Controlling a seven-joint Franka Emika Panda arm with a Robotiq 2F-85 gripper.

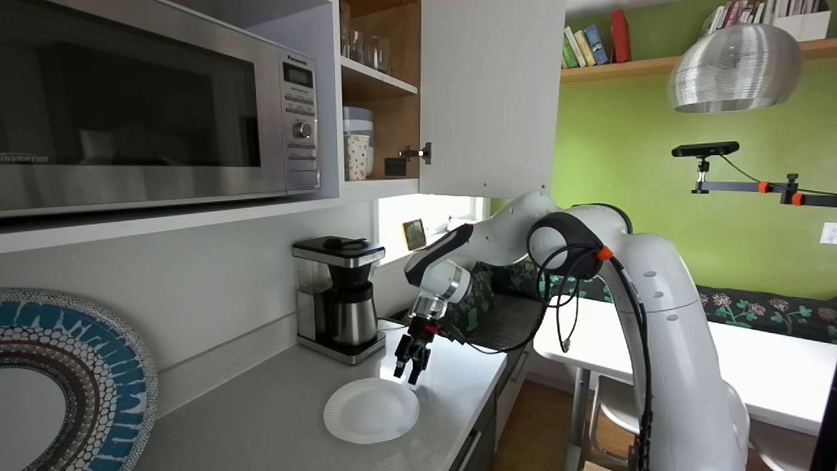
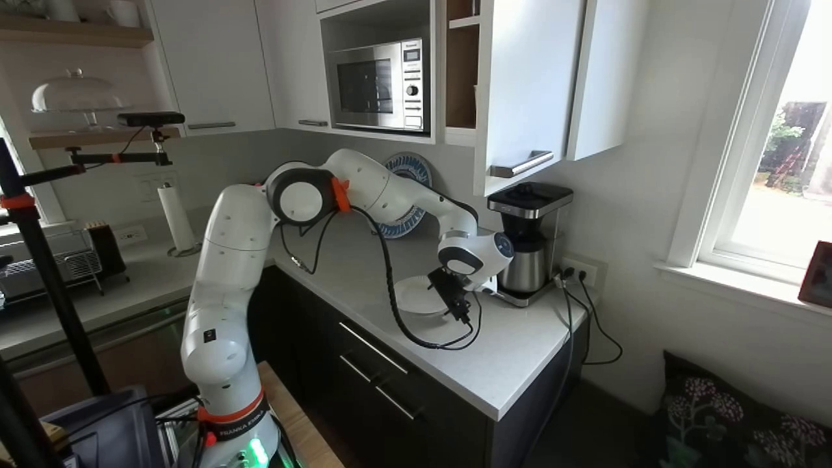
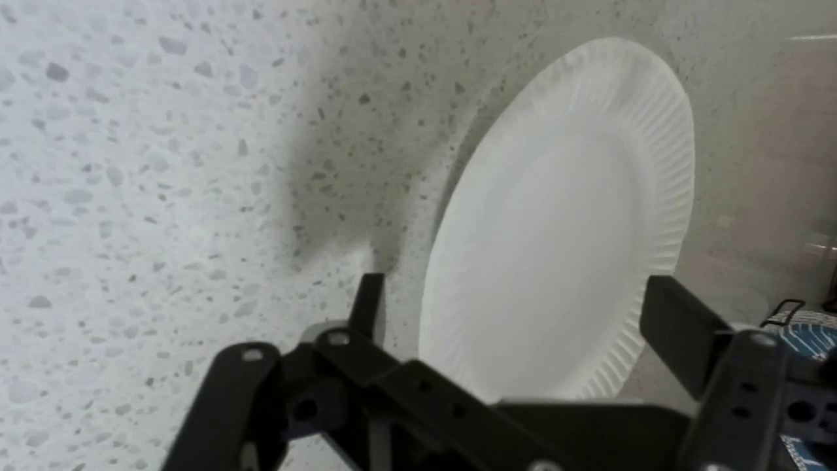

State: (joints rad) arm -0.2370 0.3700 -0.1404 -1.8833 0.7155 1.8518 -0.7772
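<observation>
A white paper plate with a fluted rim lies on the speckled grey counter (image 1: 248,405). The plate shows in both exterior views (image 1: 371,411) (image 2: 413,296) and in the wrist view (image 3: 549,248). My black gripper (image 1: 406,377) points down beside the plate's edge, just above the counter, on the coffee maker side. In the wrist view the gripper (image 3: 515,282) is open with nothing between its fingers. One finger is over bare counter, the other overlaps the plate's rim in the picture. In an exterior view the wrist partly hides the gripper (image 2: 450,292).
A coffee maker (image 1: 340,297) (image 2: 525,250) stands at the wall close behind the gripper. A blue patterned dish (image 1: 121,386) (image 2: 406,224) leans on the wall. A cabinet door (image 1: 490,98) (image 2: 530,84) hangs open above the arm, beside a microwave (image 1: 301,131).
</observation>
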